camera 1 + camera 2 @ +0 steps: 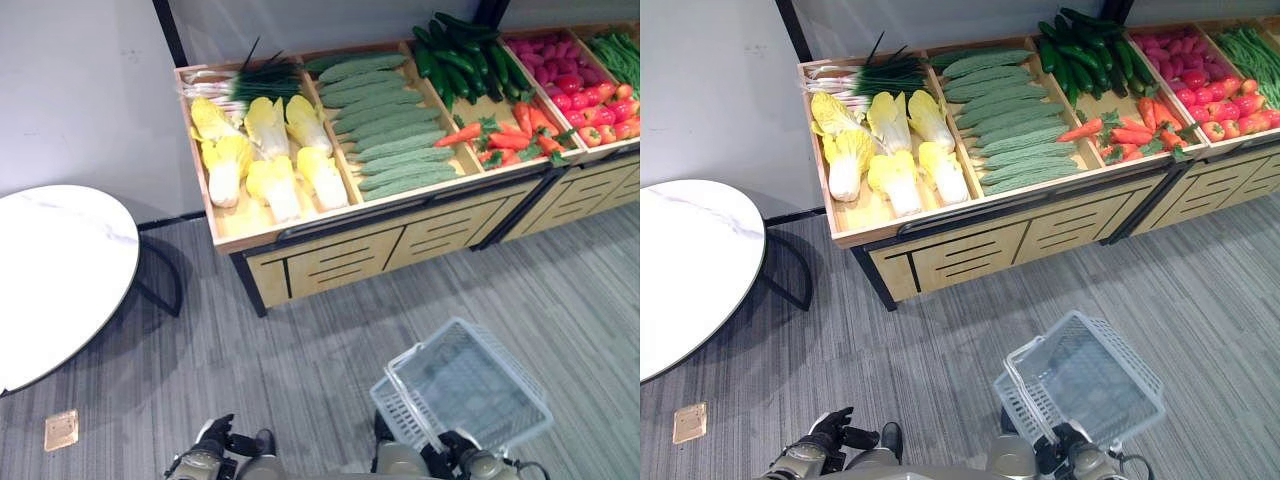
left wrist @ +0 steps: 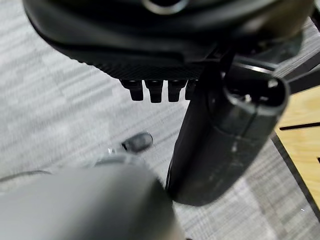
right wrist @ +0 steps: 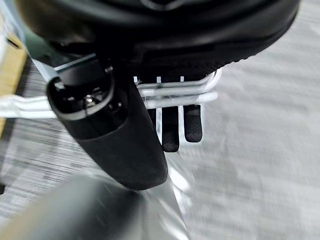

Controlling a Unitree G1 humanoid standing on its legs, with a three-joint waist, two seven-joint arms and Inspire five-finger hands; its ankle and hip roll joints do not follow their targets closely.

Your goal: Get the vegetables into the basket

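Observation:
A pale plastic basket (image 1: 465,385) hangs low at my right side, empty. My right hand (image 1: 462,462) is shut on its handle (image 3: 175,95), with the fingers (image 3: 171,129) curled over the white bars. My left hand (image 1: 213,447) hangs low on the left over the carpet, fingers relaxed and holding nothing. Ahead is a wooden stand (image 1: 330,255) with vegetables: pale yellow cabbages (image 1: 265,155), scallions (image 1: 245,80), bumpy light-green gourds (image 1: 385,125), dark cucumbers (image 1: 460,55), carrots (image 1: 510,130) and red apples (image 1: 595,105). Both hands are well short of the stand.
A round white table (image 1: 55,280) on a black frame stands to the left. A brass floor plate (image 1: 60,430) is set in the grey carpet. Purple roots (image 1: 545,50) and green beans (image 1: 620,50) fill the far right bins. Open carpet lies between me and the stand.

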